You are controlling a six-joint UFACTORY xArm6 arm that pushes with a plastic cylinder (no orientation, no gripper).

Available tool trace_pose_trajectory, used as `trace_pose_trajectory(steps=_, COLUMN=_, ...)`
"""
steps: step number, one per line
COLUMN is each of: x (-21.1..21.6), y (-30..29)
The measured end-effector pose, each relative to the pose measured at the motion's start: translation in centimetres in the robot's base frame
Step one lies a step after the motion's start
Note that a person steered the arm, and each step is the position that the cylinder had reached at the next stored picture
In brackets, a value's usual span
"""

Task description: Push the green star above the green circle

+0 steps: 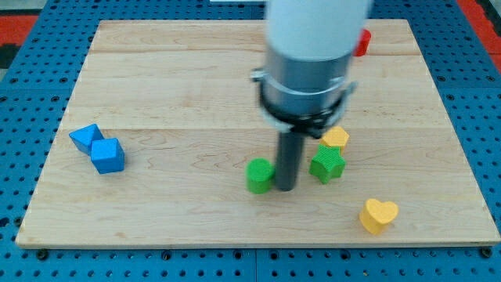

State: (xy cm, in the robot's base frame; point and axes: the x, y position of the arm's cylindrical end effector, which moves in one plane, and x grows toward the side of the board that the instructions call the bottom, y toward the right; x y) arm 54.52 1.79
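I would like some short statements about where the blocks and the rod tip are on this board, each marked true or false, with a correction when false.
1. My tip stands between the green circle and the green star. True.
2. The green star lies at the view's left of the green circle. False: it lies at its right.
3. Two blue blocks sit together near the board's left edge. True.
4. The yellow heart touches the green star. False: it lies apart, lower right.
5. A yellow block sits just above the green star. True.
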Motion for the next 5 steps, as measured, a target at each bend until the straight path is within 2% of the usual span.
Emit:
trace_pose_trajectory(steps=1, x=0.3, y=0.2)
trace_pose_trajectory(steps=2, x=-2.0, y=11.7)
trace_pose_trajectory(steps=4, x=-2.3, y=21.4)
trace_pose_trajectory(steps=5, x=-5.3, y=23.7)
